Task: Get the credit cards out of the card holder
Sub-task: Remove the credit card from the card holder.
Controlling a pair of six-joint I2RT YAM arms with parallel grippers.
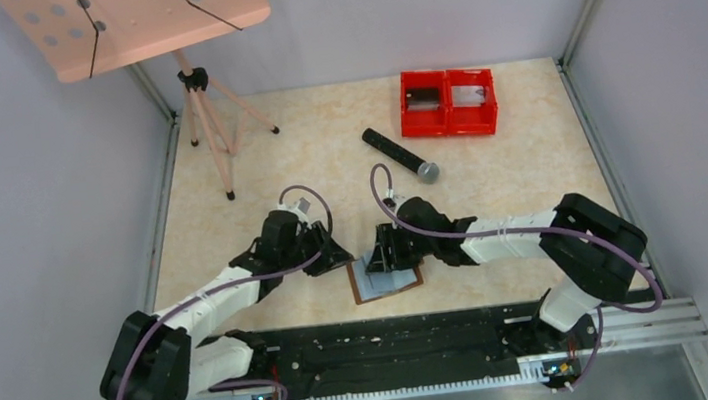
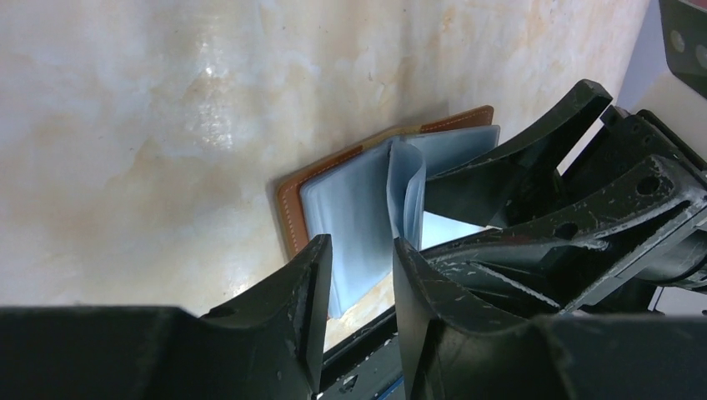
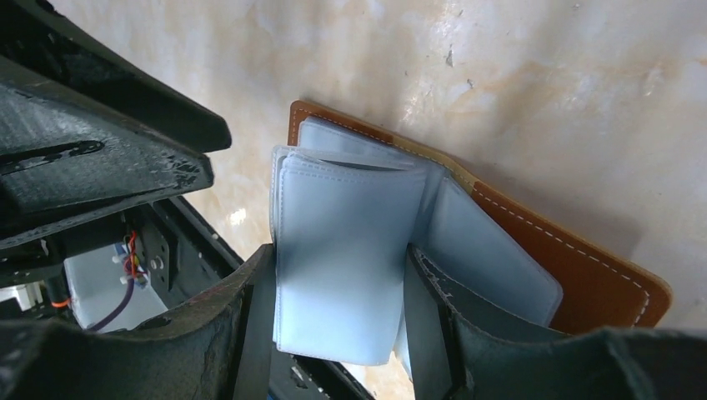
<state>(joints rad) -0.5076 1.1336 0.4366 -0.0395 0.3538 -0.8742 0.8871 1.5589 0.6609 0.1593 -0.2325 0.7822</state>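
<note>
Open card holder [image 2: 350, 200] on marbled table [image 2: 167, 125], just beyond left pincer [image 2: 363, 250]

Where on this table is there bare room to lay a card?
Bare beige tabletop lies between the red twin plastic bins and the right arm, and between the pink stand's tripod and the left arm. Crowded: left gripper and right gripper meet over the brown leather card holder, near the black microphone.

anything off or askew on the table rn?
Only the card holder: it lies open near the table's near edge with its grey-blue sleeves fanned upright instead of flat, one bunch between the right claw fingers. Nothing looks spilled or broken.
</note>
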